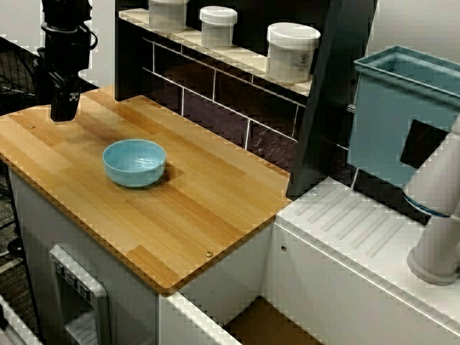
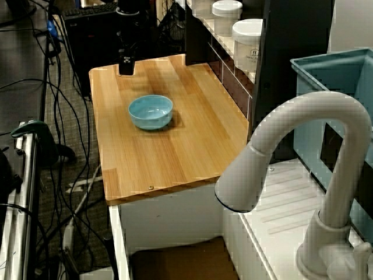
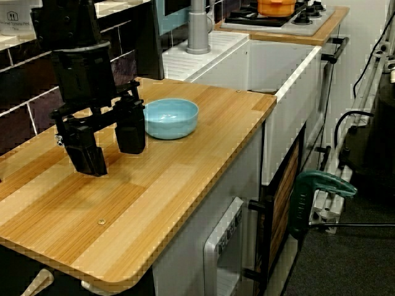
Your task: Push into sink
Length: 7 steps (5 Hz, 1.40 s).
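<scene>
Counter edge sits nearest. My gripper hangs above the wood, fingers spread, holding nothing. Just past it rests the bowl, placed between me and the sink, so I judge a straight shove carries it in.

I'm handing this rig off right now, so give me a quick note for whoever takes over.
Gripper: open, empty, hanging over the far end of the wooden counter, behind the blue bowl and apart from it.
Blue bowl: upright mid-counter, short of the edge by the sink.
Done: nothing yet; the bowl is not in the sink.
Left: bring the gripper against the bowl's far side and push it along the counter, over the edge, into the sink.
</scene>
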{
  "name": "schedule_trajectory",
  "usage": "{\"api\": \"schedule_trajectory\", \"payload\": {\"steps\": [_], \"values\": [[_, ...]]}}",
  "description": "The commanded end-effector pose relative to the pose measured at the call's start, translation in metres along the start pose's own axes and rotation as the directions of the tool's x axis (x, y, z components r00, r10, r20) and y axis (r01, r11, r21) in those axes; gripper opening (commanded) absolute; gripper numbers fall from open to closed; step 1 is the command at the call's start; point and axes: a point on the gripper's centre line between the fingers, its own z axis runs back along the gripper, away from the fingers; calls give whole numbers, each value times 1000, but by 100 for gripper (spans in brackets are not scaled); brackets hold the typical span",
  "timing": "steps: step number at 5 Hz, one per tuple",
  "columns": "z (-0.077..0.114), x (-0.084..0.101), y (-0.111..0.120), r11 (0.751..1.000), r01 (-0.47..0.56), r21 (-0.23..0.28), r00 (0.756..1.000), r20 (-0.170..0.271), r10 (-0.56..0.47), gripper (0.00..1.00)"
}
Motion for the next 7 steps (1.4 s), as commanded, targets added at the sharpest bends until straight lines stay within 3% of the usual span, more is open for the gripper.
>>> {"api": "schedule_trajectory", "payload": {"steps": [1,2,4,7], "values": [[13,2,7,999,-8,31,999,32,7,100],[4,1,-7,999,-8,43,999,32,6,100],[8,6,-15,1000,0,26,1000,28,-1,100],[-2,11,-33,999,-9,50,996,87,5,100]]}}
